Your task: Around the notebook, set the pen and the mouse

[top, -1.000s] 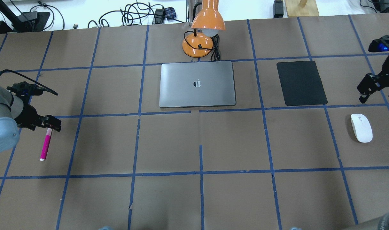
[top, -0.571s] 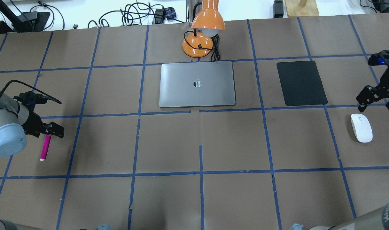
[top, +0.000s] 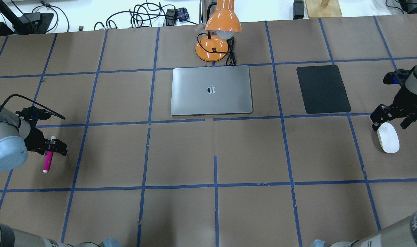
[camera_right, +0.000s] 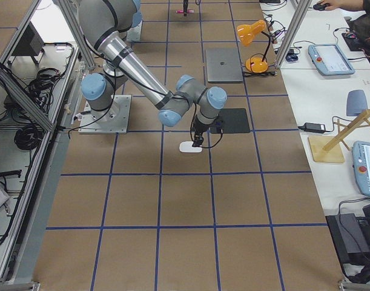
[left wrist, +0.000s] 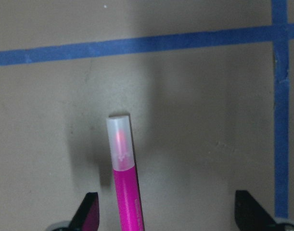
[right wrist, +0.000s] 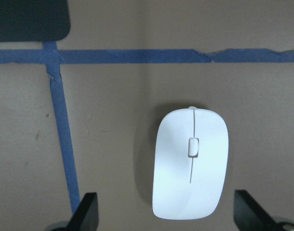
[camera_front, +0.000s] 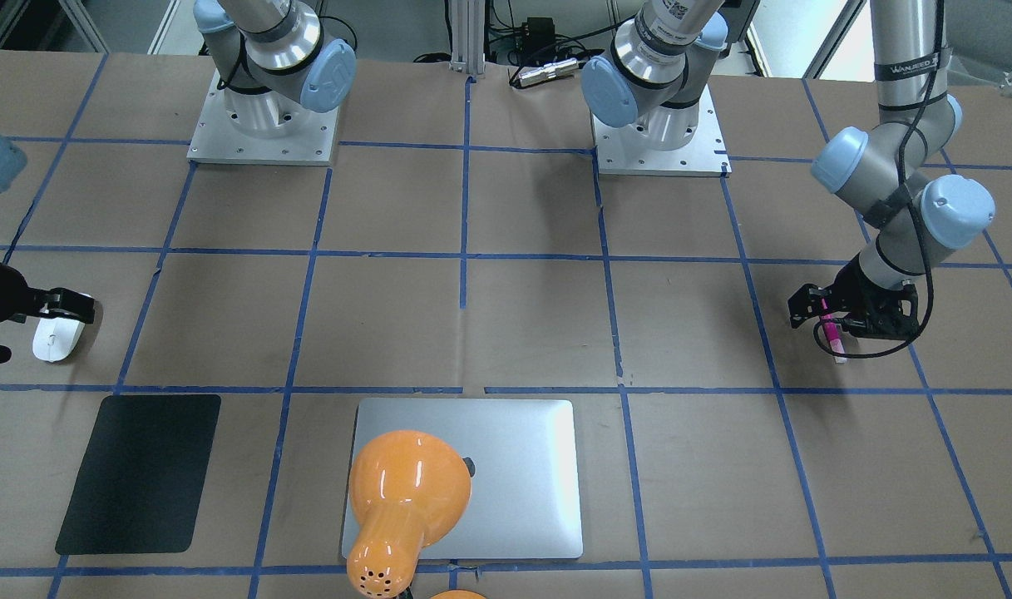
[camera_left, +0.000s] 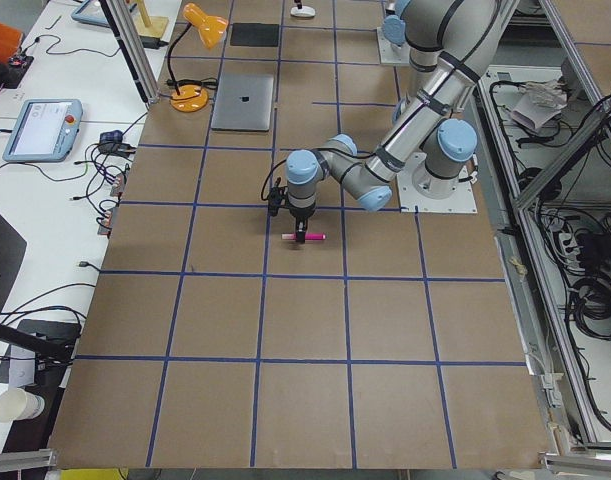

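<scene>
The magenta pen lies on the brown paper at the table's far left, pale cap end away from the robot. My left gripper hangs over its far half, open. In the left wrist view the pen runs between the two fingers, closer to one fingertip. The white mouse rests at the far right. My right gripper is open just above its far end, and the mouse sits untouched between the fingers. The silver notebook lies shut at the centre back.
A black mat lies right of the notebook. An orange desk lamp stands behind the notebook, and its shade covers part of the lid in the front-facing view. Blue tape lines grid the brown paper.
My left gripper slid toward the robot along the pen, now straddling it. My right gripper came down and in over the mouse's far end. Both stayed open; pen and mouse have not moved.
</scene>
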### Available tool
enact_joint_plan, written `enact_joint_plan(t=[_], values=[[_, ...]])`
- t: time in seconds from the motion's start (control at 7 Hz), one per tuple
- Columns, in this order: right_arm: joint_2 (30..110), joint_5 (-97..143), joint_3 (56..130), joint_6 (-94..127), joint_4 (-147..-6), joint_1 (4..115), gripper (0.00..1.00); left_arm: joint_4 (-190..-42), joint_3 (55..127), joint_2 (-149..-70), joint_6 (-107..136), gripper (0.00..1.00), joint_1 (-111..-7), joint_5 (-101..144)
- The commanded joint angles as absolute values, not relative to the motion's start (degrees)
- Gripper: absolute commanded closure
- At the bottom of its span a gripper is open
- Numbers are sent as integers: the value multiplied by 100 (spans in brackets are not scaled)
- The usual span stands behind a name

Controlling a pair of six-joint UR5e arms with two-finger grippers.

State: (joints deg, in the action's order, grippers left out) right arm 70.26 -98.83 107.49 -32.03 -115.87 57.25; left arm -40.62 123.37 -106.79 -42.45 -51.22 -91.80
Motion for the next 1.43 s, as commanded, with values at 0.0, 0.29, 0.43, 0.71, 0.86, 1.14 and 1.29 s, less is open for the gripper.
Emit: enact_joint_plan(t=[0.0,0.29,0.43,0.71,0.86,1.14,1.29], values=[[6935,-10036,10837,-3225,-11672,5722,0,-4052,12322,-10688,-4184,63,-5098,-9185],[6865,-10380,10846,-3208,-11846,5678,0,-4052,12322,-10688,-4166,93,-5098,-9185],[6716,-10380,10837,-3217,-11926,5669,0,-4060,12305,-10670,-4157,100,-5098,-9193],[6504,-10283,10828,-3191,-12181,5678,0,-4148,12278,-10478,-3110,100,-5176,-9211],[6539,-10292,10837,-3190,-12069,5669,17,-4244,12287,-10337,-1824,100,-5368,-9141],[6556,-10362,10837,-3252,-12059,5669,79,-4665,12339,-9934,549,100,-6235,-9132],[6635,-10362,10793,-3226,-11893,5678,85,-4789,12349,-9749,1676,100,-6893,-9132]])
